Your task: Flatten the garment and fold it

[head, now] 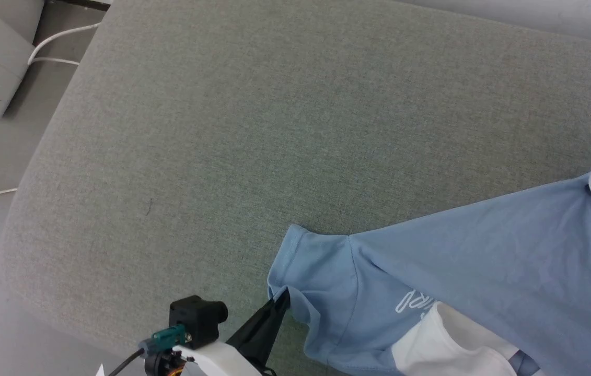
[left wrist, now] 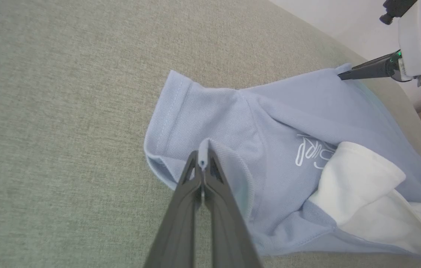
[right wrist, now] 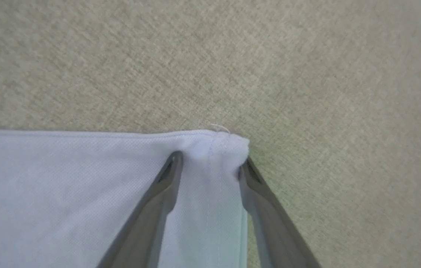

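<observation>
Grey-green cushion [head: 274,130], left pincer [left wrist: 203,163] clamping garment [left wrist: 307,111] sleeve, right pincer [right wrist: 210,160] spread at hem

Even, soft, bright lighting with faint shadows; right wrist view slightly blurred.

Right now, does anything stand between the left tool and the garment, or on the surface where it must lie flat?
Nothing visible does. The left tool is shut on a fold of the garment by its sleeve, and nothing lies on the grey-green surface around it.
</observation>
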Robot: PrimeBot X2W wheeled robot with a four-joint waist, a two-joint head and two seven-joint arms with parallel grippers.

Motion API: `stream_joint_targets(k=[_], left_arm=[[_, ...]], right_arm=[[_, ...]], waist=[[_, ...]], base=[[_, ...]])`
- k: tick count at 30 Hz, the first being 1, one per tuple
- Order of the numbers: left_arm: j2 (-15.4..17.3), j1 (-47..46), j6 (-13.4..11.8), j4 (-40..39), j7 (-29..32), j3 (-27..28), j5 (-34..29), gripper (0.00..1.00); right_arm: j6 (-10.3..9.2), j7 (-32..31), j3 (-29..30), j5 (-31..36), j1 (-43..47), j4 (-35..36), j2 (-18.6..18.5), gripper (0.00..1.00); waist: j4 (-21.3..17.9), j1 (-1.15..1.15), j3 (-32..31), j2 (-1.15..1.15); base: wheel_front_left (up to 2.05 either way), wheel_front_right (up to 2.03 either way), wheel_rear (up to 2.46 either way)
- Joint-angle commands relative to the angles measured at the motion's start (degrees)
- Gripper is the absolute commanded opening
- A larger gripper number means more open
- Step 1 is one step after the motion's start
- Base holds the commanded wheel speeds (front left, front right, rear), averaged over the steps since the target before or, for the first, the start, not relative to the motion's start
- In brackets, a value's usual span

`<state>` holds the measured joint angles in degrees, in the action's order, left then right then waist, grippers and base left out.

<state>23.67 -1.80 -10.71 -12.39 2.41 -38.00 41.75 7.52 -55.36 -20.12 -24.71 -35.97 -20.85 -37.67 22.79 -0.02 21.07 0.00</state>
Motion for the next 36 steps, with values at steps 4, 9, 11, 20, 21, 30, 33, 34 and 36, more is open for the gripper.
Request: stream_joint_targets(k=[4, 9, 11, 20, 21, 30, 33, 34, 36], left_arm=[[0.0, -1.0, 0.0, 0.6, -0.8, 0.2, -0.2, 0.00], [1.1, -1.3, -0.4, 0.2, -1.6, 1.3, -0.7, 0.00], [1.9, -1.6, -0.9, -0.3, -1.8, 2.1, -1.2, 0.00], [5.8, -5.5, -3.0, -5.2, -4.3, 7.6, -4.3, 0.00], [6.3, -6.0, -3.2, -5.7, -4.2, 8.1, -4.6, 0.00], [10.3, -11.8, -4.2, -9.7, -2.4, 12.9, -5.9, 0.00], [11.0, -13.8, -5.6, -11.2, -2.6, 15.6, -6.0, 0.00], [11.3, -14.4, -6.0, -11.8, -2.7, 16.6, -6.1, 0.00], [11.8, -16.0, -6.5, -12.5, -3.3, 18.4, -6.4, 0.00]], right_arm=[[-0.03, 1.8, -3.6, -2.0, 4.5, -4.0, 0.0, 0.00], [-0.03, 10.5, -1.8, -2.7, 2.0, -4.1, 0.3, 0.00], [-0.03, 14.3, -0.8, -3.0, 1.0, -4.0, 0.9, 0.00], [-0.03, 27.1, 2.7, -3.6, -2.9, 1.1, 0.2, 0.00], [-0.03, 28.1, 3.2, -3.9, -3.2, 1.9, 0.3, 0.00], [-0.03, 33.3, 7.0, -5.3, -5.8, 9.9, 1.2, 0.00], [-0.03, 34.4, 8.0, -5.4, -6.9, 13.2, 1.3, 0.00], [-0.03, 34.7, 8.5, -5.4, -7.3, 14.2, 1.3, 0.00], [-0.03, 35.2, 9.5, -5.3, -8.0, 16.2, 1.3, 0.00]], waist=[[-0.4, 0.02, -1.0, 0.00], [-2.1, 0.02, -4.0, 0.00], [-3.1, 0.02, -5.7, 0.00], [-8.7, 0.02, -13.7, 0.00], [-9.4, 0.02, -14.5, 0.00], [-15.0, 0.02, -19.6, 0.00], [-16.9, 0.02, -20.7, 0.00], [-17.4, 0.02, -20.9, 0.00], [-18.4, 0.02, -21.3, 0.00]], base=[[0.00, 0.00, 0.00], [0.00, 0.00, 0.00], [0.00, 0.00, 0.00], [0.00, 0.00, 0.00], [0.00, 0.00, 0.00], [0.00, 0.00, 0.00], [0.00, 0.00, 0.00], [0.00, 0.00, 0.00], [0.00, 0.00, 0.00]])
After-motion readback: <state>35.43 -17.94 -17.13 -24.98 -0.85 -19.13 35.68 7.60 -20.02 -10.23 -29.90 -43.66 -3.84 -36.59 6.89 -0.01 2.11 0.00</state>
